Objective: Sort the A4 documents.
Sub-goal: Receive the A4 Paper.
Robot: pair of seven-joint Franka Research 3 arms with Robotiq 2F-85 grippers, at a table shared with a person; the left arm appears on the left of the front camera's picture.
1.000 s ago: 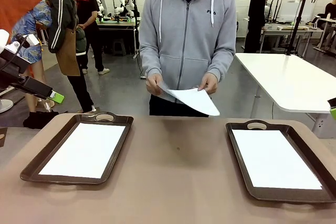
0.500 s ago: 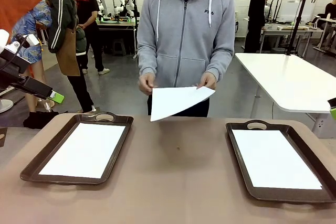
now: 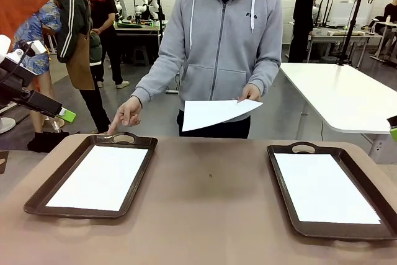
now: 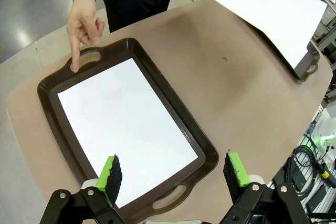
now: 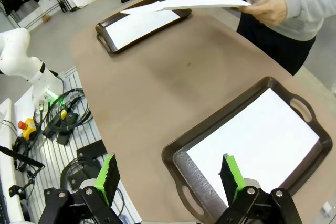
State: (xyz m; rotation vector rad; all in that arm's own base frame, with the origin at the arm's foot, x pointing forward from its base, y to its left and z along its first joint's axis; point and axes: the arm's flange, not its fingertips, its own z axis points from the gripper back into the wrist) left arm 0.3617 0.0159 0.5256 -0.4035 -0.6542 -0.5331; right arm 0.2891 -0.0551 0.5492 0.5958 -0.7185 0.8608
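A loose A4 sheet is held in the air by the person's hand at the far edge of the table, toward twelve o'clock from the robot. The other hand is pointed with one finger at the handle of the left tray, at roughly ten o'clock. One sheet is already laid flat in that tray, and another sheet lies in the right tray at about two o'clock.

The left gripper is held above the near end of the left tray with its jaws spread wide and nothing between them. The right gripper is likewise spread and empty above the near end of the right tray.

Several risks can be judged from here. The held sheet is thin and is supported from one edge only, so it may sag or swing as it is handed over, and a pinch could be closed on air or on a crumpled corner. If the pointing gesture is misread, the sheet could be placed in the wrong tray. The pointing finger is close to the tray handle, so a reach by the left arm toward that tray could bring the fingers against the hand. A sheet released askew could be left overhanging the tray rim.
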